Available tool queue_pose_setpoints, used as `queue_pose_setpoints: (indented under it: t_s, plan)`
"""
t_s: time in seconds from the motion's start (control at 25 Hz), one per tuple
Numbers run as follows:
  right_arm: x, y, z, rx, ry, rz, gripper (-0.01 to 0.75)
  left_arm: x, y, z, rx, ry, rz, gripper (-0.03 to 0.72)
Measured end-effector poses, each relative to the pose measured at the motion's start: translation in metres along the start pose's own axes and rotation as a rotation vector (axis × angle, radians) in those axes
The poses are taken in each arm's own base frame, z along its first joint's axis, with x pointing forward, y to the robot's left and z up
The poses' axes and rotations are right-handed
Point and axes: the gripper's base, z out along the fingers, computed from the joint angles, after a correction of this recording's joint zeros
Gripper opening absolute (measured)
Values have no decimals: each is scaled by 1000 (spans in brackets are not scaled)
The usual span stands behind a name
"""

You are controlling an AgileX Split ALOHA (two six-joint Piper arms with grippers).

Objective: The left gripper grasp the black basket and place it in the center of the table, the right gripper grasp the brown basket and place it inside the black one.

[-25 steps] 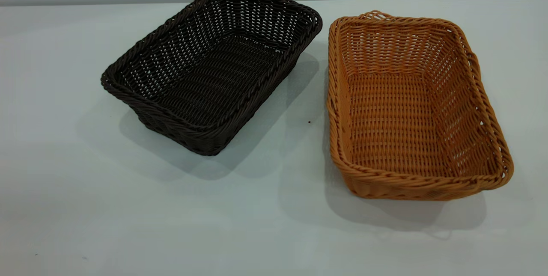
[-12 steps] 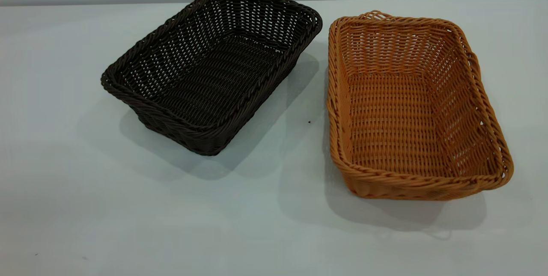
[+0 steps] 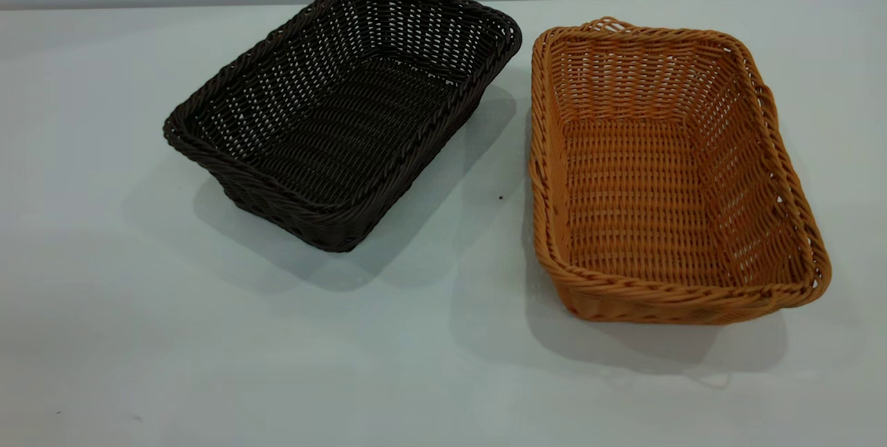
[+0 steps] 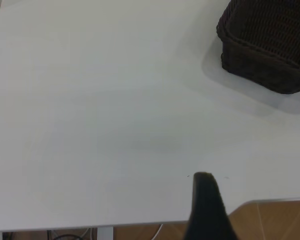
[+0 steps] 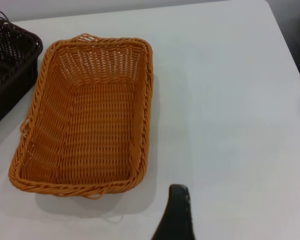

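Left gripper (image 4: 206, 210), fingers partly open, is hovering well short of the black basket (image 3: 343, 107), which is sitting beside the brown basket (image 3: 669, 177) on the table (image 3: 208, 350); approach should be targeting the braided near rim squarely.

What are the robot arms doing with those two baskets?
Nothing is being held yet. The black basket and the brown basket sit side by side on the table, apart and empty. The left gripper and the right gripper each hover over the table short of their baskets.
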Motion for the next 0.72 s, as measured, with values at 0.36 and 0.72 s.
queue_pose_setpoints:
  t_s: [0.36,0.72]
  plan:
    - [-2,0,-1,-2,-20,12,583,-37,-1,-2,18,-70,-31,440]
    - [-25,3,-1,-11,-7,30,583,-138,0,83,24,22,21,440]
